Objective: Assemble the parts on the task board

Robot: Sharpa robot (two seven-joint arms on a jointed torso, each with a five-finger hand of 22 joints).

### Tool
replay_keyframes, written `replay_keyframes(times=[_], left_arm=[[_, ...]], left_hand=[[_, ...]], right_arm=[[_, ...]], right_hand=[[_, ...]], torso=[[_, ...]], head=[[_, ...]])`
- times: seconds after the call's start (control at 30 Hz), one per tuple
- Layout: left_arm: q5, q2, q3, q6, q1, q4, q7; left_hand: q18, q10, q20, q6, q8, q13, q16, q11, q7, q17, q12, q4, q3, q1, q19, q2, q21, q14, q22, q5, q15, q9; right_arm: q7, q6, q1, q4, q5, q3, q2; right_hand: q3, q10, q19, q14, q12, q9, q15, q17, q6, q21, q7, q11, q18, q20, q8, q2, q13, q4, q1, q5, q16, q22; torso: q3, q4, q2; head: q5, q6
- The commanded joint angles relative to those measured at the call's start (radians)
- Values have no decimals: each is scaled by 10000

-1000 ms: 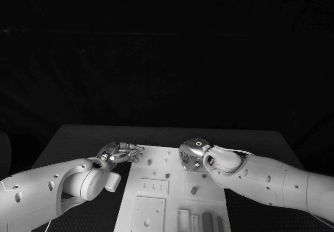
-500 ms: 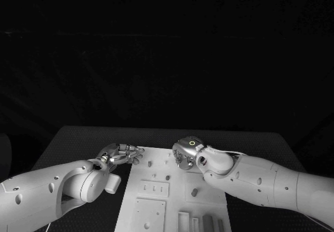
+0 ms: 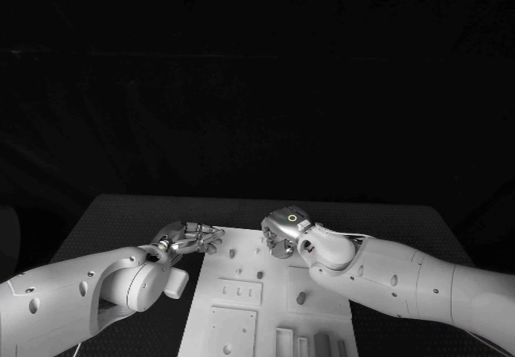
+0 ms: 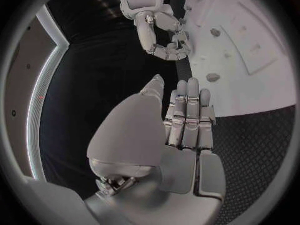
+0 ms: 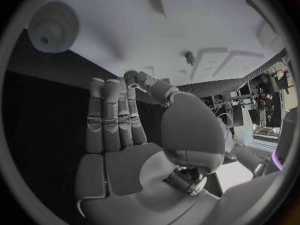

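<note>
A: Where does the task board (image 3: 269, 297) lie?

B: It lies flat in the middle of the black surface (image 3: 118, 216), running from the near edge toward the far side; the head view shows raised rectangular plates and long slots in its near half, and several small pegs (image 3: 301, 297) standing in it further up.

A: And the left hand (image 3: 191, 238)?

B: It sits at the board's far left corner, fingers curled inward in the head view; the left wrist view shows its fingers (image 4: 190, 115) lying straight and close together over the dark surface just beside the board's edge, with nothing visible between them; whether it is truly clenched or merely relaxed cannot be told.

A: The right hand (image 3: 284, 234)?

B: It hangs over the far end of the board, near the left hand but apart from it; in the right wrist view its fingers (image 5: 112, 115) stretch out side by side above the white plate, a small toothed gear held between thumb and index finger, the palm bare.

A: Anything else near it?

B: A toothed gear (image 5: 53, 27) lies on the white board near its edge, and one small peg (image 5: 189, 58) stands in the board beyond the fingertips.
</note>
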Motion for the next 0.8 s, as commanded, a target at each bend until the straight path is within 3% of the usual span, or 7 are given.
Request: replay_keyframes(times=[0.03, 0.47, 0.8], left_arm=[[-49, 0, 11, 61, 38, 60, 108], [-73, -7, 13, 47, 161, 101, 104], [-108, -2, 15, 37, 263, 165, 90]], left_hand=[[-75, 5, -48, -10, -31, 17, 57, 55, 53, -18, -34, 20, -34, 55, 19, -11, 32, -99, 48, -40, 1, 13], [-76, -3, -48, -18, -45, 18, 57, 60, 57, -20, -45, 20, -45, 60, 20, -14, 33, -102, 46, -40, 2, 15], [-76, -2, -48, -19, -55, 21, 57, 61, 60, -22, -52, 20, -55, 68, 20, -19, 33, -103, 43, -40, 2, 19]], right_arm=[[-129, -187, 76, 0, -272, 9, 37], [-67, -191, 83, -394, -333, 10, 416], [-33, -223, 83, -617, -351, 10, 559]], right_hand=[[210, 139, -5, -82, 37, 5, -164, 15, 81, 53, -13, -72, 309, -50, 12, -5, 313, -128, 119, 32, 44, 244], [257, 163, -5, -76, 27, 20, -176, 28, 106, 122, -22, -83, 309, -62, 4, -61, 348, -72, 142, 32, 81, 241], [277, 169, -4, -79, 18, 28, -178, 32, 112, 161, -23, -86, 309, -69, -4, -87, 366, -45, 151, 32, 96, 241]], torso=[[5, 3, 14], [-12, 37, 86], [-75, 113, 181]], head=[[15, 16], [30, 45], [79, 89]])
